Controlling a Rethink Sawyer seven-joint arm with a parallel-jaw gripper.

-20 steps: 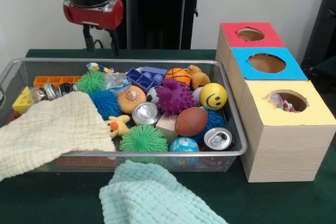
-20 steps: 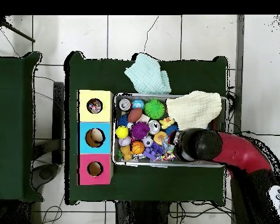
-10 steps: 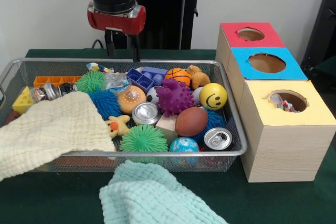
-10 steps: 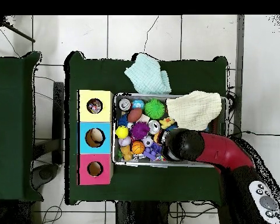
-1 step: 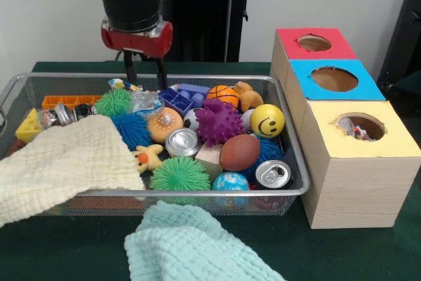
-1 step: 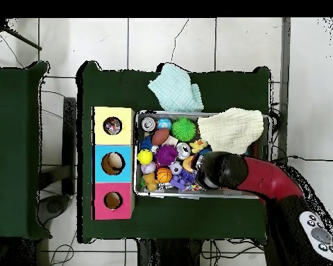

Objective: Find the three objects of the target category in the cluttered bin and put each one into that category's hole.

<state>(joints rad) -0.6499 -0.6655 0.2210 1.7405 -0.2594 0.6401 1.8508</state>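
Note:
My gripper [image 5: 143, 76] hangs open over the far side of the wire bin [image 5: 197, 192], its two black fingers just above a crinkled clear wrapper [image 5: 143, 101] and beside a blue plastic tray [image 5: 176, 99]; nothing is between them. The bin holds a purple spiky ball [image 5: 219, 122], a yellow smiley ball [image 5: 267, 120], a brown football [image 5: 239, 152], a small basketball [image 5: 223, 95], a donut toy [image 5: 164, 123] and two cans [image 5: 181, 141]. In the overhead view the arm's head [image 6: 214, 170] covers the gripper.
Red [image 5: 289, 41], blue [image 5: 302, 74] and yellow [image 5: 329, 143] boxes, each with a top hole, stand in a row to the right of the bin. A cream cloth [image 5: 59, 162] drapes over the bin's left end. A mint cloth [image 5: 191, 245] lies in front of the bin.
The gripper swept right along the bin's far side, then came back slightly left and lower, down to the rim. It stayed open and the objects did not move.

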